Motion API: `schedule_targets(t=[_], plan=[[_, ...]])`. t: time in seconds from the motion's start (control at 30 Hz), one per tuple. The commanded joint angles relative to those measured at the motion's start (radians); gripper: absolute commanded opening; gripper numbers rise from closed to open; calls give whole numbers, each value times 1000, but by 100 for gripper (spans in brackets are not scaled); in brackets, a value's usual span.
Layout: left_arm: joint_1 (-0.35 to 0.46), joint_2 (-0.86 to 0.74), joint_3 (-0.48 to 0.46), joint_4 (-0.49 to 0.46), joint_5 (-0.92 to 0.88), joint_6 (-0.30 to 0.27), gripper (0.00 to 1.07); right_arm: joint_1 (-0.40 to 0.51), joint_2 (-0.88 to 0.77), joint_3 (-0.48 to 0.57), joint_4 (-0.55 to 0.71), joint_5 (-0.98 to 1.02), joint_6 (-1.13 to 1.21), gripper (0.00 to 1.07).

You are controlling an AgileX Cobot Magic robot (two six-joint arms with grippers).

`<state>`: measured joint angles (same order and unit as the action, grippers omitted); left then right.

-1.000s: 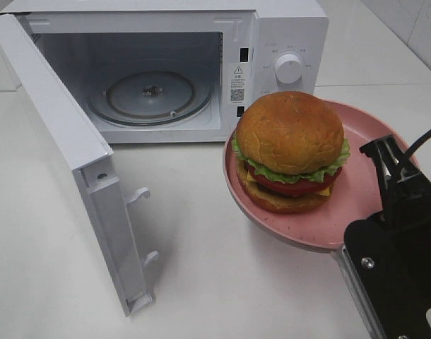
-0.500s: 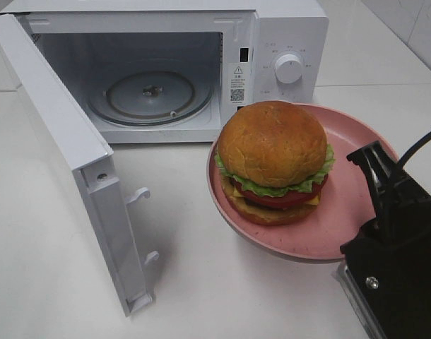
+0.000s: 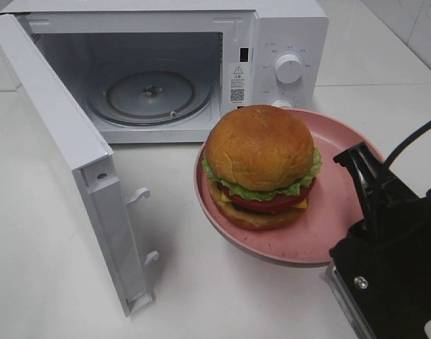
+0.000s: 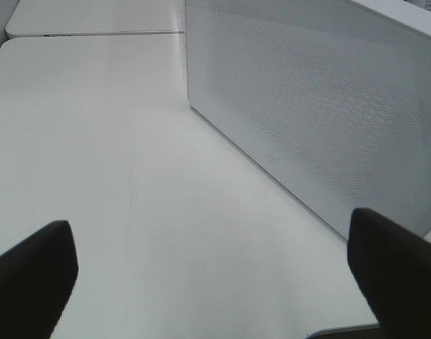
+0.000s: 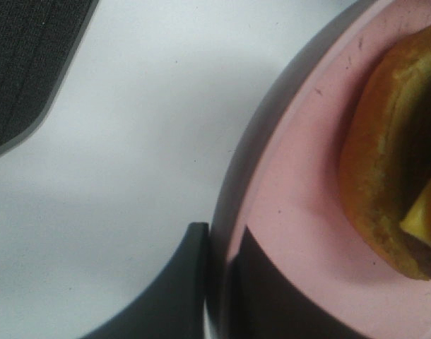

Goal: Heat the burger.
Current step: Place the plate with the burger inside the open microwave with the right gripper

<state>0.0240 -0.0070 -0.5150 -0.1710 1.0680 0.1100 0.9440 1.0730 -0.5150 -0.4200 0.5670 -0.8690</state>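
White microwave (image 3: 286, 28) stands with its door (image 3: 60, 134) swung open. The pink plate (image 3: 335, 226) has travelled left toward the opening over the last second, so loading looks close. The burger (image 3: 261, 166) rides upright on it, still outside the oven. Right gripper (image 5: 219, 251) pinches the plate's rim; left gripper (image 4: 214, 272) hangs spread wide beside the door
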Motion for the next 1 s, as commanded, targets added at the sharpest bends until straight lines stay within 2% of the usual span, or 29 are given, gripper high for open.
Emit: schedule_targets(t=[0.03, 0.13, 0.33, 0.4, 0.5, 0.57, 0.83, 1.0], plan=[[2, -7, 0, -9, 2, -3, 96, -11, 34, -40, -7, -47, -14, 0], [2, -7, 0, -9, 2, -3, 96, -65, 75, -63, 65, -52, -81, 0], [2, -7, 0, -9, 2, -3, 96, -124, 104, -83, 111, -54, -172, 0], [2, -7, 0, -9, 2, -3, 96, -175, 136, -102, 161, -54, -268, 0], [2, -7, 0, -9, 2, -3, 96, -189, 143, -108, 178, -54, -290, 0], [2, -7, 0, -9, 2, -3, 96, -233, 169, -119, 239, -71, -381, 0], [2, -7, 0, -9, 2, -3, 96, -281, 186, -122, 333, -115, -498, 0], [2, -7, 0, -9, 2, -3, 96, -305, 190, -122, 326, -134, -515, 0]])
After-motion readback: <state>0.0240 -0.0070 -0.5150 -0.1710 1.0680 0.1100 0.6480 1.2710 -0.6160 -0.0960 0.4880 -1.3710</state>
